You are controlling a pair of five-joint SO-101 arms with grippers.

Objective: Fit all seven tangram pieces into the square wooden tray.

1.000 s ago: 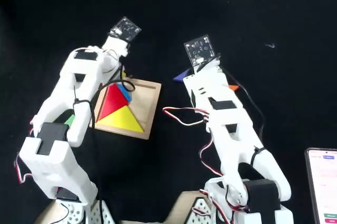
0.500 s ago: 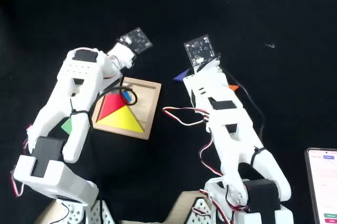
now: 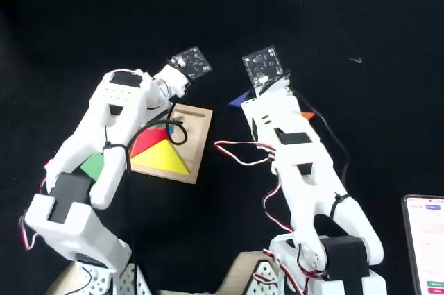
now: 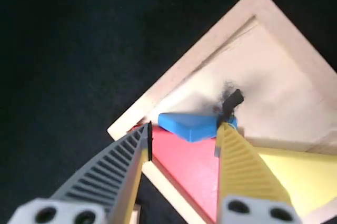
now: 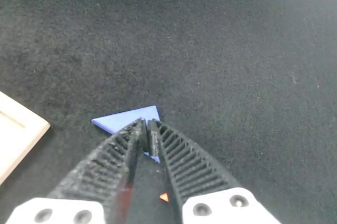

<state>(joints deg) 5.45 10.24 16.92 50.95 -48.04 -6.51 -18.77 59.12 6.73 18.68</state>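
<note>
The square wooden tray (image 3: pixel 200 130) lies under my left arm, holding a red triangle (image 3: pixel 144 141) and a yellow triangle (image 3: pixel 164 159). In the left wrist view my left gripper (image 4: pixel 185 132) is open over the tray's (image 4: pixel 284 34) corner. A small blue piece (image 4: pixel 189 125) lies between its fingertips, partly on the red triangle (image 4: pixel 189 174), beside the yellow one (image 4: pixel 303 176). My right gripper (image 5: pixel 145 127) is shut, its tips just above a violet-blue triangle (image 5: pixel 125 118) flat on the black cloth. That triangle (image 3: pixel 238 100) lies right of the tray.
A green piece (image 3: pixel 91 166) lies on the cloth left of the tray, beside my left arm. An orange piece (image 3: pixel 307 115) peeks out right of my right arm. A phone (image 3: pixel 424 239) lies at the table's near right edge. Red and white cables hang between the arms.
My left arm has swung to the right, carrying its gripper nearer, in over the tray. The right arm has not moved.
</note>
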